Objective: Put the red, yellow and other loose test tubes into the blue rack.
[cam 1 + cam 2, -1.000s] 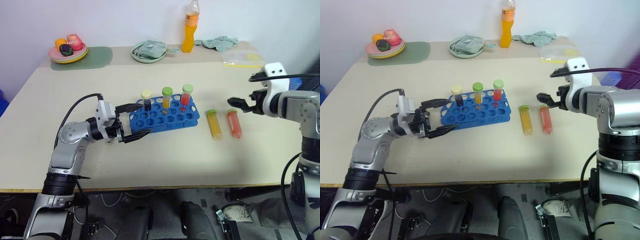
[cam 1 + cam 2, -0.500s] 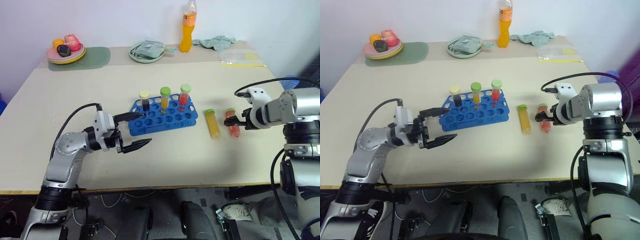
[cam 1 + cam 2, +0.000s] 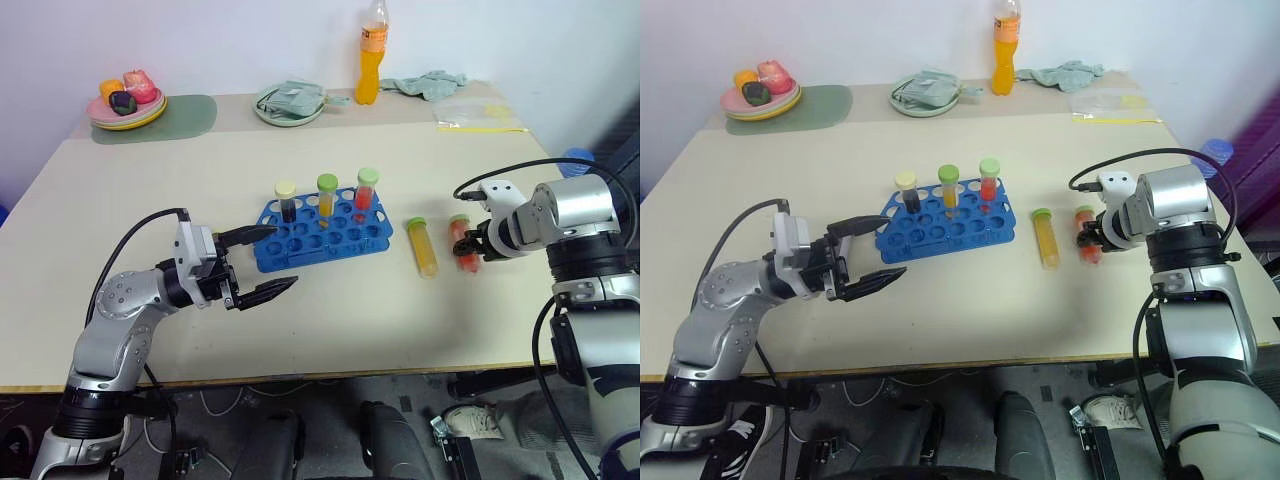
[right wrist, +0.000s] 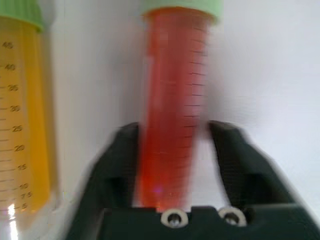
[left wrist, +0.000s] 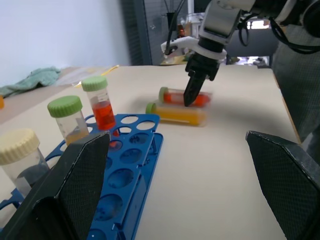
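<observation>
The blue rack [image 3: 320, 235] stands mid-table and holds three upright test tubes: a cream-capped dark one [image 3: 286, 200], a green-capped yellow one [image 3: 327, 195] and a green-capped red one [image 3: 367, 188]. To its right, two loose tubes lie on the table side by side: a yellow one [image 3: 423, 247] and a red one [image 3: 462, 240]. My right gripper [image 3: 470, 245] points down at the red tube [image 4: 172, 100], with a black finger [image 4: 117, 165] on either side, closing on it. My left gripper [image 3: 285, 256] hangs open and empty just off the rack's near-left corner.
Along the far edge stand an orange drink bottle [image 3: 373, 52], a plate of toy food [image 3: 125, 100] on a green mat [image 3: 185, 115], a plate with a cloth [image 3: 290, 102], a rag [image 3: 430, 83] and a clear bag [image 3: 475, 115].
My right gripper has come down from above the table onto the lying red tube and is closing around it. My left gripper has drawn back slightly from the rack, still open.
</observation>
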{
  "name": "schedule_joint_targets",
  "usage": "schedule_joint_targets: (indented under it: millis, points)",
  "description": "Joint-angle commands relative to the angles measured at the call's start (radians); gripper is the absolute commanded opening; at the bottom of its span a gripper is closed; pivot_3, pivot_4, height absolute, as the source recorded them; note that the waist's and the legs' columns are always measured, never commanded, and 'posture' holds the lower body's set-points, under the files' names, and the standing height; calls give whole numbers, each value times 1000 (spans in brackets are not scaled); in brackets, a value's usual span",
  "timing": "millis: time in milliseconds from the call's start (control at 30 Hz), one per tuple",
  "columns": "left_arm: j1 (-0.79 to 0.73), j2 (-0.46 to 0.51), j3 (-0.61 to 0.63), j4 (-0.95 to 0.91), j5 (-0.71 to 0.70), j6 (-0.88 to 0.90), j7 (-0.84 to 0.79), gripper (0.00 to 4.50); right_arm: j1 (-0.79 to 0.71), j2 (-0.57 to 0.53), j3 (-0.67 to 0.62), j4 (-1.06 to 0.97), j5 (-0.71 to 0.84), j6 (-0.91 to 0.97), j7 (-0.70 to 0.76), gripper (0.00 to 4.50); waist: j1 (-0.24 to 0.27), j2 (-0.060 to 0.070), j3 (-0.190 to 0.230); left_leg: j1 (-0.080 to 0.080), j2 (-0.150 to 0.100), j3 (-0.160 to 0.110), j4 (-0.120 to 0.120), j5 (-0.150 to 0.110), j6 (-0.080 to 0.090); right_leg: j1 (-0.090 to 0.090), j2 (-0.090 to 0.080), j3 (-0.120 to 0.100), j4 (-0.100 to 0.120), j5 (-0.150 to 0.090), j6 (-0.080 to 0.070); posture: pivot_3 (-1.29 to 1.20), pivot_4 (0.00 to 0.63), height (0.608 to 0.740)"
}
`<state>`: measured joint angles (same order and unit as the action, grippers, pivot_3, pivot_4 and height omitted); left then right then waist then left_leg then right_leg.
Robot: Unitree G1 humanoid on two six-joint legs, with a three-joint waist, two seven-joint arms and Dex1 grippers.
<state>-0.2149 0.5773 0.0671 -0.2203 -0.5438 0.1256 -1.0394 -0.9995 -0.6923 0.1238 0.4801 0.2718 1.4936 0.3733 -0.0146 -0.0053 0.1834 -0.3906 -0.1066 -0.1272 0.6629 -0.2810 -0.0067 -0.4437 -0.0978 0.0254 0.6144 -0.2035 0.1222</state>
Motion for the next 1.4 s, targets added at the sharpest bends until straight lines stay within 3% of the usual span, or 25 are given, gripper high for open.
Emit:
schedule_joint_targets:
  millis: [33, 133, 233, 300, 367, 433, 533, 567, 667, 833, 1133, 1400]
  points:
    - [1, 10, 24, -37, -2, -12, 6, 4500, -19, -4, -24, -7, -30, -53, -8, 780, 0, 0, 0, 0, 0, 0, 0, 0, 0, 0, 0, 0, 0, 0, 0, 0, 150, 740]
    - [-2, 13, 29, -26, 3, -18, 7, 4500, -17, 18, -128, -23, -57, -194, -81, 780, 1, 0, 0, 0, 0, 0, 0, 0, 0, 0, 0, 0, 0, 0, 0, 0, 150, 740]
    - [-5, 15, 36, -21, 3, -21, 11, 4500, 31, 57, -260, -140, -28, -517, -90, 780, 1, 0, 0, 0, 0, 0, 0, 0, 0, 0, 0, 0, 0, 0, 0, 0, 150, 740]
    - [-2, 19, 39, -22, 3, -22, 11, 4500, 96, 128, -401, -288, 61, -617, -87, 780, 1, 0, 0, 0, 0, 0, -1, 0, 0, -1, 0, 0, 0, 0, 0, 0, 150, 740]
    - [-1, 21, 43, -23, 0, -20, 12, 4500, 197, 180, -439, -459, 100, -751, -43, 780, 1, 0, 0, 0, 0, 0, -1, 0, 0, -1, 0, 0, 0, 0, 0, 0, 150, 740]
    - [-4, 26, 50, -19, -2, -16, 14, 4500, 307, 317, -506, -669, 214, -798, -70, 780, 2, 0, 0, 0, 1, -1, -1, 0, 0, -1, 1, 0, 0, 0, 0, 0, 150, 740]
    - [-9, 31, 59, -6, -4, -15, 9, 4500, 434, 428, -489, -826, 273, -856, -65, 780, 1, 0, -1, 0, 1, -2, -1, 0, 0, 0, 1, 0, 1, 0, 0, 0, 150, 740]
    - [-11, 34, 58, 0, 0, -15, 7, 4500, 492, 460, -429, -849, 212, -961, -53, 780, 1, 1, 0, 0, 0, -2, -1, 0, 0, 0, 1, 0, 1, 0, 0, 0, 150, 740]
    - [-21, 45, 63, 10, -7, 1, 2, 4500, 607, 557, -230, -823, 35, -1251, -49, 780, -1, 1, -1, 1, 0, -1, 0, 0, 0, 0, 0, 0, 2, 0, 0, 0, 150, 740]
    - [-46, 61, 62, 30, -7, 13, -16, 4500, 669, 648, -92, -638, -115, -1567, -47, 780, -7, 2, -1, 3, 0, 0, -1, 4, -8, -1, 1, 1, 4, 0, 0, 0, 150, 740]
    - [-44, 85, 73, 14, -12, 34, -11, 4500, 610, 656, -94, -241, -229, -1846, -128, 780, -6, 2, -1, 3, 0, -1, -2, 5, -8, 0, 1, 1, 4, 0, 0, 0, 150, 740]
    - [-28, 92, 80, -17, -17, 49, 0, 4500, 594, 656, -114, -167, -188, -1874, -114, 780, -8, 2, -1, 3, 1, -1, -2, 5, -9, 0, 2, 1, 4, 0, 0, 0, 150, 740]
